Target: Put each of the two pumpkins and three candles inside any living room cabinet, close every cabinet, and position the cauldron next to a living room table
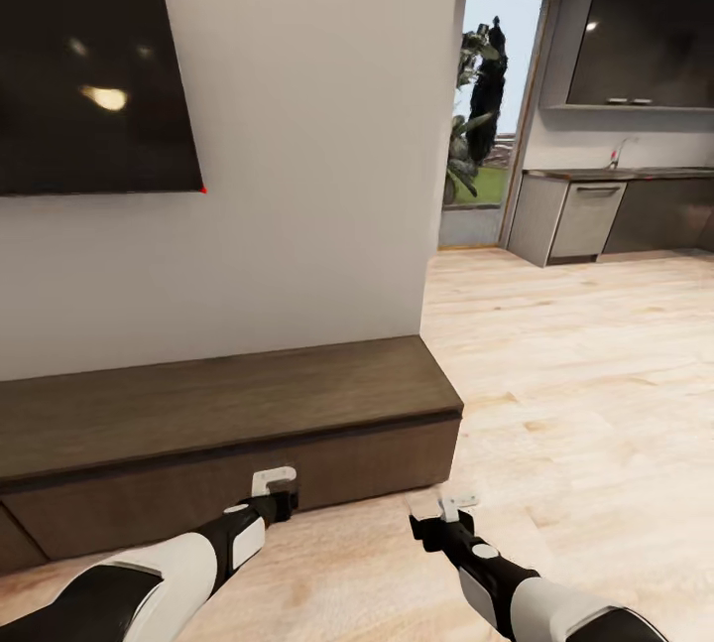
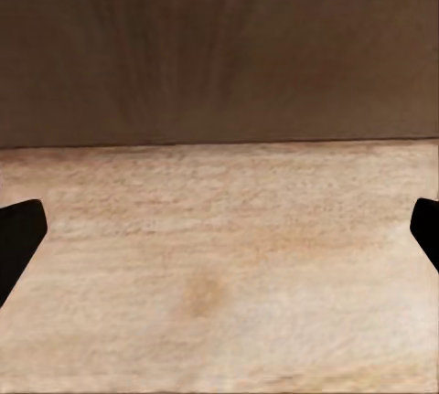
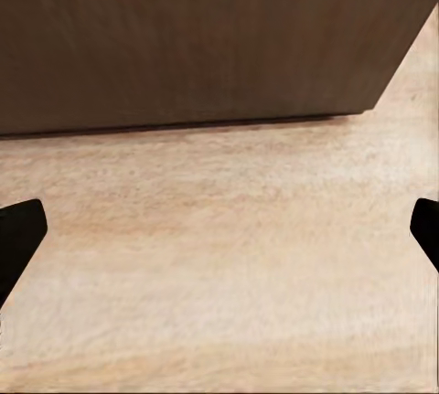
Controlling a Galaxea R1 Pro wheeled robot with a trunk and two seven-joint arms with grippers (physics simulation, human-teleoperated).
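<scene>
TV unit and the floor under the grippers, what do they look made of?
Cabinet: looks like dark-brown wood or veneer, matte; faint straight grain shows on top and drawer front. Floor: pale wood planks, light sheen; grain streaks and knot-like patches in left wrist view.

A long, low dark-brown cabinet [image 1: 228,424] runs along the base of a pale wall [image 1: 317,126], its drawer fronts flush and shut, its top bare. Above it a black television [image 1: 89,62] hangs on the wall. The left gripper [image 1: 278,493] hangs low, just in front of the cabinet's front face. The right gripper [image 1: 451,513] hangs over the light wooden floor [image 1: 575,374], in front of the cabinet near its right end. Both grippers' fingers stand wide open. Past the wall's corner, a glass door [image 1: 491,116] shows greenery outside, and a kitchen counter [image 1: 615,210] stands beneath dark upper cupboards [image 1: 645,37].
</scene>
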